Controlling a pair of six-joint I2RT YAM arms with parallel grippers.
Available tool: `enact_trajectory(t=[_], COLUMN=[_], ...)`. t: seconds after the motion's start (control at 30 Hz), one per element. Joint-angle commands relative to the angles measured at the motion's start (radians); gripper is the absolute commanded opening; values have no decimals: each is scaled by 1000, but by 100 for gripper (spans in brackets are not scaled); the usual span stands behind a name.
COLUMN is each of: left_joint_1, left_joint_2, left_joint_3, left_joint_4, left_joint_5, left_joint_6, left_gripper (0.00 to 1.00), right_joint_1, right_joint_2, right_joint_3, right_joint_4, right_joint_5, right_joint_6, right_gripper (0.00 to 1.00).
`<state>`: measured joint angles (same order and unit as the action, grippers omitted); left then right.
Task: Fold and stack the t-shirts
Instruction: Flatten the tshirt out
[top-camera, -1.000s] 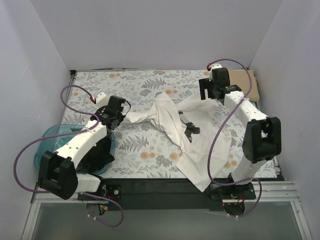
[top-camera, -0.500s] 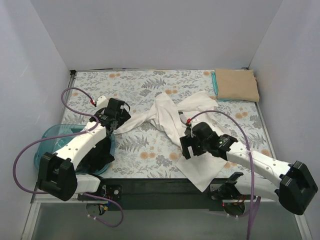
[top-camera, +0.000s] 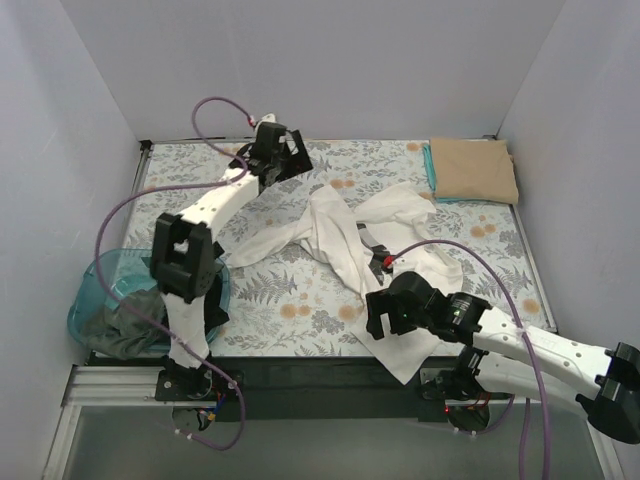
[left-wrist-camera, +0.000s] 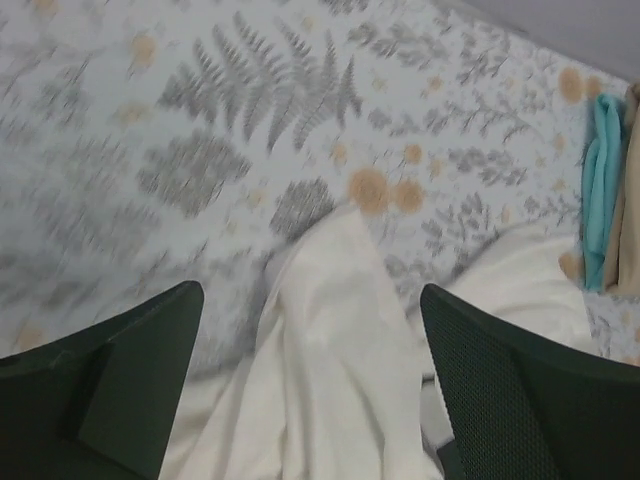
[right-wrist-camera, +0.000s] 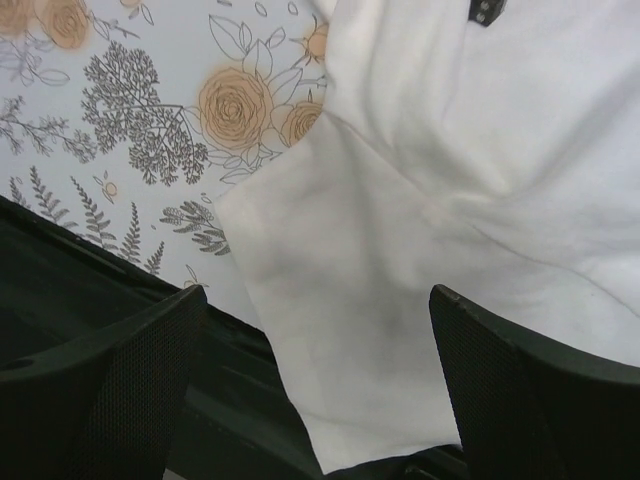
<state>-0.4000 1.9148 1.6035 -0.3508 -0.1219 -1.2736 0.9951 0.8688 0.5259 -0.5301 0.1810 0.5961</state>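
A large cream-white t-shirt (top-camera: 335, 232) lies crumpled across the middle of the table, part of its black print (top-camera: 375, 250) showing. Its lower corner (right-wrist-camera: 360, 340) hangs over the table's front edge. My left gripper (top-camera: 285, 165) is open, raised over the far side of the table; in the left wrist view the shirt's upper fold (left-wrist-camera: 330, 350) lies below, between its fingers (left-wrist-camera: 110, 380). My right gripper (top-camera: 381, 317) is open just above the shirt's lower corner, holding nothing. A folded tan t-shirt (top-camera: 472, 168) lies on a teal one (top-camera: 429, 170) at the back right.
A translucent teal basket (top-camera: 92, 290) stands at the front left with dark t-shirts (top-camera: 125, 330) inside. The floral table covering (top-camera: 280, 295) ends at a black front rail (right-wrist-camera: 90, 290). Grey walls close in the back and both sides.
My left gripper opened, let go of the white shirt's sleeve and swung from the left to the far side. My right arm came from the back right to the shirt's near corner.
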Motion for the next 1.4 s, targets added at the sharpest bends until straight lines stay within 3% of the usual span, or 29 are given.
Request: enact_trajectory(t=[0.0,0.1,0.2,0.37,0.53,0.7,0.83,0.87,0.9,1.03,1.2,1.37], left_joint_1=[-28,-46,-48,-85,-128,-135,-137,-137,-137,-137,-120,-73], left_joint_2=[334,562,648,702,724,699,699,701,702,678,512,244], left_joint_3=[370,678,805,757,757,711,681,681,682,676,599,304], left_joint_4=[-87,-178,-192,-126,-172,-260,-283,-293,-297,-307,-272,-203], left_joint_5=[85,55,68,9,-113,-194,-156,-145,-140,-195,-334,-383], left_joint_6=[205,266,278,304,349,345,359,359,353,318,264,165], left_gripper=[89,89,90,91,72,61,28,9,0,0,0,0], right_joint_1=[2,2,-1,-4,-4,-6,-6,-4,-6,-4,3,92], right_joint_2=[-63,-94,-106,-129,-163,-191,-197,-200,-202,-202,-53,85], right_joint_3=[11,3,-1,-15,-29,-40,-46,-46,-46,-46,8,72], right_joint_4=[4,4,1,-4,-5,-5,-5,-5,-5,-5,-13,-14], right_joint_5=[83,116,121,112,124,130,130,127,124,89,26,61], right_joint_6=[37,37,37,41,48,50,51,53,53,28,-39,-36], right_gripper=[98,98,98,98,98,98,98,98,98,98,98,98])
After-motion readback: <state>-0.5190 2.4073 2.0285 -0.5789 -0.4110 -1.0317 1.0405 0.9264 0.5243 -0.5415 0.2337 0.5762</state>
